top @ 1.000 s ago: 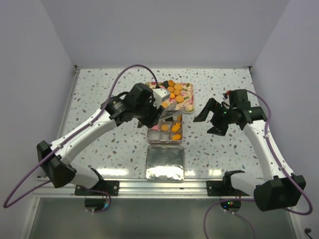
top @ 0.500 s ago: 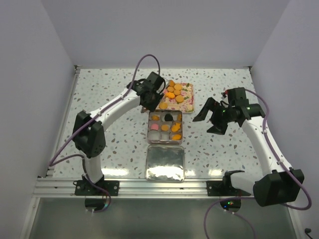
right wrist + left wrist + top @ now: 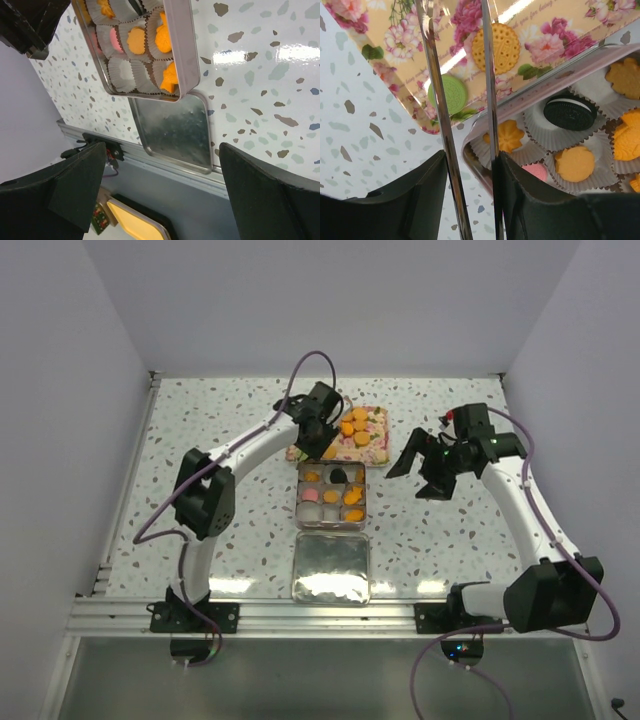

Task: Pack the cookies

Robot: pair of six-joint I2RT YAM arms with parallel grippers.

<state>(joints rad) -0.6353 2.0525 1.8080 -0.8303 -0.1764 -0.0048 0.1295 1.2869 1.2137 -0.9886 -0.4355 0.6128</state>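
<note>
My left gripper (image 3: 318, 432) is shut on a pair of metal tongs (image 3: 434, 85), over the left end of the floral tray (image 3: 376, 452). Through the tong blades I see a green cookie (image 3: 451, 94) and an orange cookie (image 3: 496, 47) lying on the tray (image 3: 380, 30). More orange cookies (image 3: 353, 425) sit on the tray. The tin (image 3: 299, 496) just in front holds orange, pink and black cookies (image 3: 569, 112) in paper cups. My right gripper (image 3: 424, 466) hovers open to the tin's right, nothing between its fingers.
The tin's silver lid (image 3: 331, 568) lies upside down in front of the tin, close to the table's near edge. In the right wrist view the tin (image 3: 186, 55) and lid (image 3: 172, 125) appear between the spread fingers (image 3: 75, 185).
The left arm has swung from over the tin back to the tray's left end, with the tongs still held. The right arm has drifted slightly back, still open.
</note>
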